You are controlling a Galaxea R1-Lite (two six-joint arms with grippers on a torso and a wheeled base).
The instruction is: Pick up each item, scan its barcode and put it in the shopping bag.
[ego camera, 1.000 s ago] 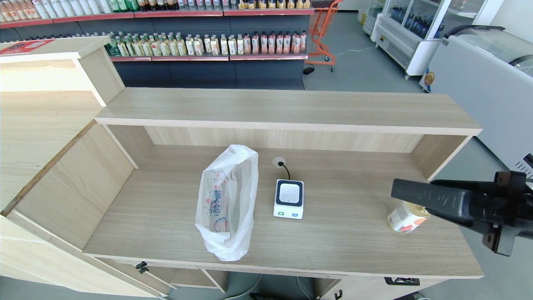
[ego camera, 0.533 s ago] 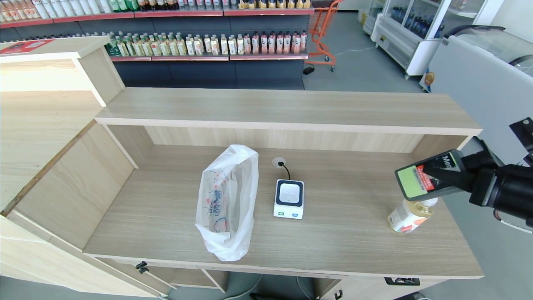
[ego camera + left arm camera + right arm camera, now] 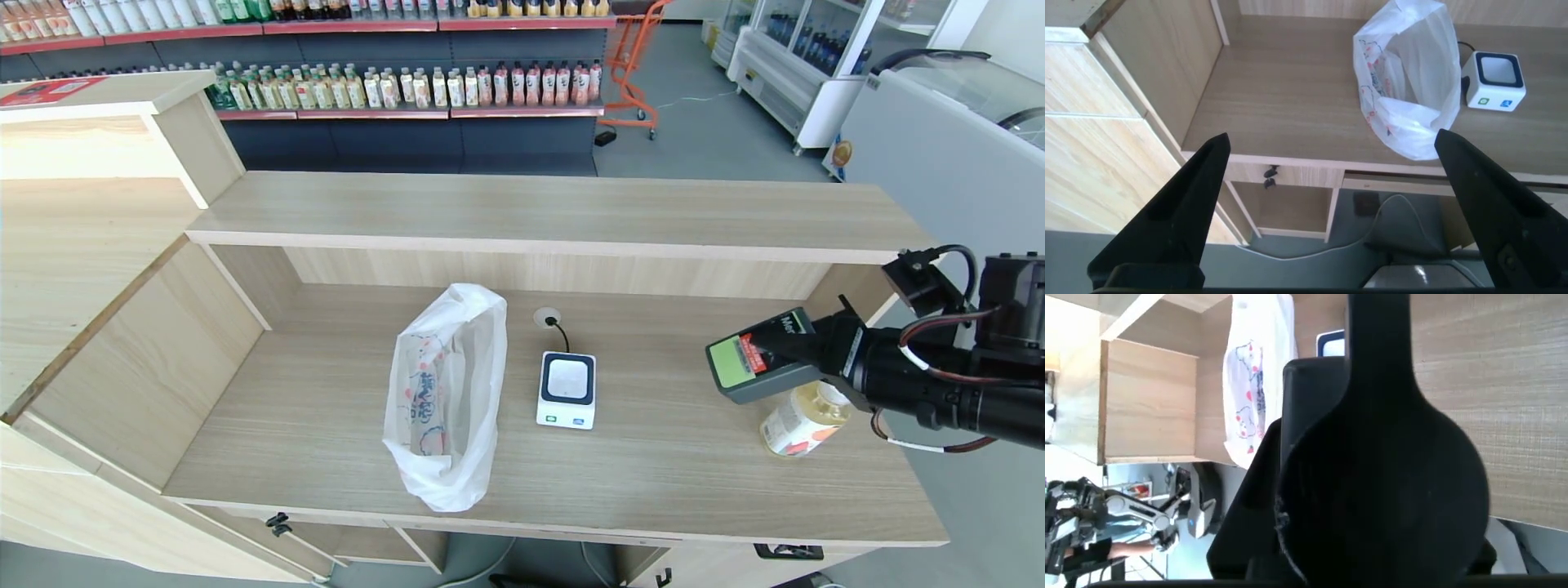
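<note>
- Right of the scanner (image 3: 566,389), our right gripper (image 3: 804,353) clamps a dark box (image 3: 755,359) near a bottle (image 3: 800,420).
- Left of it, we see the shopping bag (image 3: 445,392); our left gripper (image 3: 1331,139) gapes wide.

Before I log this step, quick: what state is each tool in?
Left tool: open, empty.
Right tool: closed on a dark box.

Bright, even shop light on the surface (image 3: 653,465), shadows soft.
The dark box (image 3: 747,363) in the right tool (image 3: 816,359) crowds that wrist's lens as a black, unfocused mass; the left tool (image 3: 1331,137) shows its fingers as dark silhouettes. Left of the right tool the shopping bag (image 3: 445,392) glows translucent. Straight lines bow toward the head view's edges.
</note>
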